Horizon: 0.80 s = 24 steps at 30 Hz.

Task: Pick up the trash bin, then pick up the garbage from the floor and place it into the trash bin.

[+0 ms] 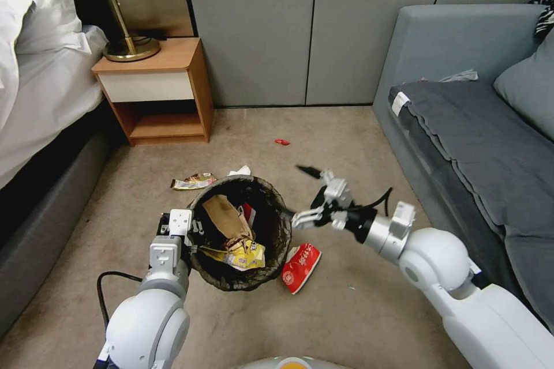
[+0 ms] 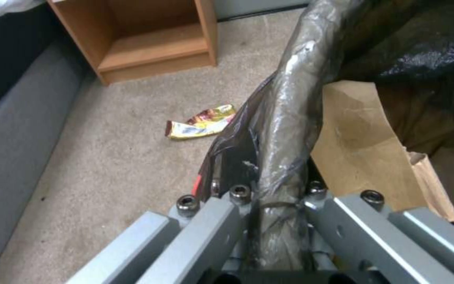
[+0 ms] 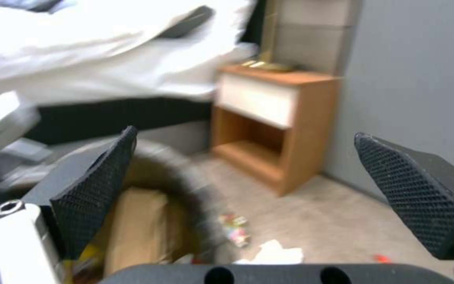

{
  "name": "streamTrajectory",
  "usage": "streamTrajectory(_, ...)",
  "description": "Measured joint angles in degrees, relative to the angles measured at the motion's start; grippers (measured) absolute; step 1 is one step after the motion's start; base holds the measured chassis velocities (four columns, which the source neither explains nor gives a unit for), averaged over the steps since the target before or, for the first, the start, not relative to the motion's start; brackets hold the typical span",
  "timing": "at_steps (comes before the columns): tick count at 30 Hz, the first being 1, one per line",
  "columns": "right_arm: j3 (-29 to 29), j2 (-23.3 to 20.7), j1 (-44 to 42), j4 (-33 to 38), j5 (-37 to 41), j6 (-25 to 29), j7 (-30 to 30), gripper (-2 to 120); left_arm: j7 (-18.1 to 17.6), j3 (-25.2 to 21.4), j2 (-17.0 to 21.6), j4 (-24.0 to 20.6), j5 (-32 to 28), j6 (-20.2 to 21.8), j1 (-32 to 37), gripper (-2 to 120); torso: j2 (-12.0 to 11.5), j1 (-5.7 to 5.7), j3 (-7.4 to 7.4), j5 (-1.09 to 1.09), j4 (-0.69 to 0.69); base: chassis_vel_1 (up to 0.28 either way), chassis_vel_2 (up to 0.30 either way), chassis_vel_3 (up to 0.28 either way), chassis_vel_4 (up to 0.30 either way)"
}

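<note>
The trash bin point(image 1: 271, 242), lined with a dark crinkled bag, hangs just above the carpet with my left gripper point(image 1: 193, 232) shut on its left rim point(image 2: 285, 130). Inside lie a brown paper bag point(image 1: 226, 216) and a yellow wrapper point(image 1: 245, 255). My right gripper point(image 1: 301, 195) is open and empty, just right of the bin's rim, with its black pads point(image 3: 98, 197) spread wide. Garbage on the floor: a red-and-white packet point(image 1: 301, 265) by the bin's right side, a shiny snack wrapper point(image 1: 193, 181) point(image 2: 203, 122) and white paper point(image 1: 241, 171) behind it, and a small red scrap point(image 1: 282, 142) farther off.
A wooden nightstand point(image 1: 158, 89) with a brass lamp point(image 1: 130, 46) stands at the back left beside the bed point(image 1: 40, 86). A grey sofa point(image 1: 461, 127) runs along the right. Grey wall panels point(image 1: 288, 29) close the back. Open carpet point(image 1: 323, 127) lies between them.
</note>
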Motion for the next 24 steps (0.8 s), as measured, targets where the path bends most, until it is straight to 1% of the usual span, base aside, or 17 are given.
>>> streamTrajectory(2,1.71,0.84,-0.59,0.39,0.16,0.00,1.56,100,0.00,-0.03,0.07,0.03,-0.06,0.00,-0.02,0,0.00,0.00,0.00,0.00,0.00,0.000,0.000,0.000,0.000)
streamTrajectory(4,1.71,0.84,-0.59,0.39,0.16,0.00,1.56,100,0.00,-0.03,0.07,0.03,-0.06,0.00,-0.02,0,0.00,0.00,0.00,0.00,0.00,0.000,0.000,0.000,0.000)
streamTrajectory(5,4.18,2.75,-1.51,1.16,0.45,0.09,6.03,100,0.01,-0.03,0.09,0.04,-0.32,0.14,-0.02,0,0.00,0.00,0.00,-0.01,0.00,0.000,0.000,0.000,0.000)
streamTrajectory(6,5.36,4.00,-1.78,1.56,0.56,0.19,8.45,100,-0.03,-0.01,0.06,-0.01,-0.66,0.37,-0.02,0,0.00,0.00,0.00,-0.01,0.00,0.000,0.000,0.000,0.000)
streamTrajectory(7,5.36,4.00,-1.78,1.56,0.56,0.19,8.45,100,-0.03,-0.01,0.06,-0.01,-0.66,0.37,-0.02,0,0.00,0.00,0.00,-0.01,0.00,0.000,0.000,0.000,0.000)
streamTrajectory(9,7.79,6.53,-2.78,2.53,0.57,0.39,11.83,100,-0.34,0.10,0.06,-0.66,-1.78,1.29,0.02,0,0.00,0.00,0.00,0.00,0.01,0.000,0.000,0.000,0.000)
streamTrajectory(10,8.95,7.52,-3.46,3.03,0.14,0.60,12.35,100,-0.51,0.09,0.13,-0.94,-2.22,1.69,0.03,0,0.00,0.00,0.00,0.00,0.02,0.000,0.000,0.000,0.000)
streamTrajectory(11,8.95,7.52,-3.46,3.03,0.14,0.60,12.35,100,-0.51,0.09,0.13,-0.94,-2.22,1.69,0.03,0,0.00,0.00,0.00,0.00,0.02,0.000,0.000,0.000,0.000)
streamTrajectory(14,15.13,12.33,-7.61,5.71,-7.75,3.75,13.23,100,-1.60,-0.36,0.73,-2.97,-5.16,4.30,0.37,0,0.00,0.00,0.00,0.01,-0.01,0.000,0.000,0.000,0.000)
streamTrajectory(15,15.13,12.33,-7.61,5.71,-7.75,3.75,13.23,100,-1.60,-0.36,0.73,-2.97,-5.16,4.30,0.37,0,0.00,0.00,0.00,0.01,-0.01,0.000,0.000,0.000,0.000)
streamTrajectory(17,17.47,14.27,-9.26,6.49,-9.45,4.53,13.34,100,-2.25,-0.40,0.94,-4.88,-7.13,4.57,0.62,0,0.00,0.00,-0.01,0.00,0.00,0.000,0.000,0.000,0.000)
streamTrajectory(24,18.81,16.19,-10.47,7.12,-10.08,4.45,13.74,100,-2.41,-1.02,1.68,-6.63,-7.47,4.71,1.65,0,0.00,0.00,-0.01,0.00,0.01,0.000,0.000,0.000,0.000)
